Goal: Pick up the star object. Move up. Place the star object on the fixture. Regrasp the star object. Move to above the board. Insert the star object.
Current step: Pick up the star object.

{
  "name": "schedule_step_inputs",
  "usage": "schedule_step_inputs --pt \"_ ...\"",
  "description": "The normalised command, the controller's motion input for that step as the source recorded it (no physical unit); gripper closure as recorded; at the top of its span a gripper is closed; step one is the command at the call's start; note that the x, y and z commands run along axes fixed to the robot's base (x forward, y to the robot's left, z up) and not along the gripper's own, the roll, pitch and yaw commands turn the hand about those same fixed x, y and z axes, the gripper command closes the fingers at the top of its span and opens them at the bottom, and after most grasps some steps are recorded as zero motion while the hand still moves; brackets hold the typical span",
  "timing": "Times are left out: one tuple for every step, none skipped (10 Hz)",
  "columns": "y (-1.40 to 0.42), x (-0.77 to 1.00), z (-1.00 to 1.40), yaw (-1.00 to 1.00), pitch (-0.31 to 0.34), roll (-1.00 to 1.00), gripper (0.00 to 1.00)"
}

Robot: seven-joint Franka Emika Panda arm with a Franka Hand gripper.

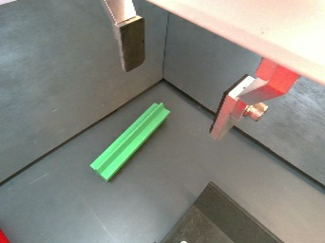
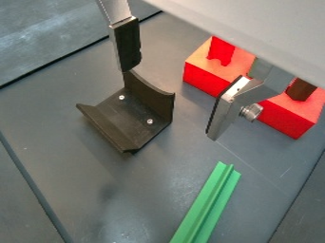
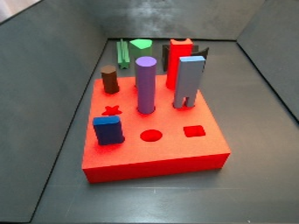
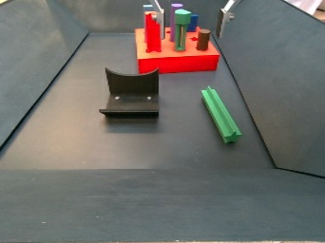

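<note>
Open claw (image 1: pixel 178 81) above unobstructed star object (image 1: pixel 131 140)

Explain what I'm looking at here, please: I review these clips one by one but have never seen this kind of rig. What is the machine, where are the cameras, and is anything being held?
It is a single robot arm with a two-finger hand. Two pictures come from cameras on its wrist, looking down past the silver fingers. The other two come from cameras fixed beside the work floor.

The hand is open, holds nothing and hangs above the floor.

On the dark floor lies the star object, a long green ridged peg, flat on its side. Next to it stands the fixture, a dark bracket on a base plate. Further off sits the board, a thick red slab. A purple cylinder and other pegs stand upright in it. Star, circle and square holes in its top remain empty.
</note>
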Motion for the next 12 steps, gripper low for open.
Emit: schedule_step_inputs --pt "0.28 -0.41 -0.58 0.0 -0.26 -0.12 0.0" --pt "0.6 -0.4 -0.75 0.43 -0.249 -0.06 0.0" --pt "0.69 -0.32 -0.85 0.53 -0.213 -0.03 0.0" --pt "0.49 -0.21 -0.85 0.41 -0.213 -0.02 0.0" --pt "0.18 0.0 -0.87 0.24 -0.18 -0.03 0.0" --pt "-0.04 0.03 -0.57 0.05 -0.264 -0.06 0.0" --pt "-0.3 0.12 -0.75 0.13 -0.206 0.0 0.0" --pt "-0.32 0.34 -0.56 0.19 0.0 0.0 0.0" --pt "-0.39 0.35 -0.5 0.21 0.0 0.0 0.0" --pt "-0.38 0.34 -0.51 0.2 0.0 0.0 0.0" --pt "-0.33 0.14 -0.56 0.19 -0.029 -0.03 0.0" --pt "-0.2 0.0 -0.65 0.17 -0.027 -0.03 0.0"
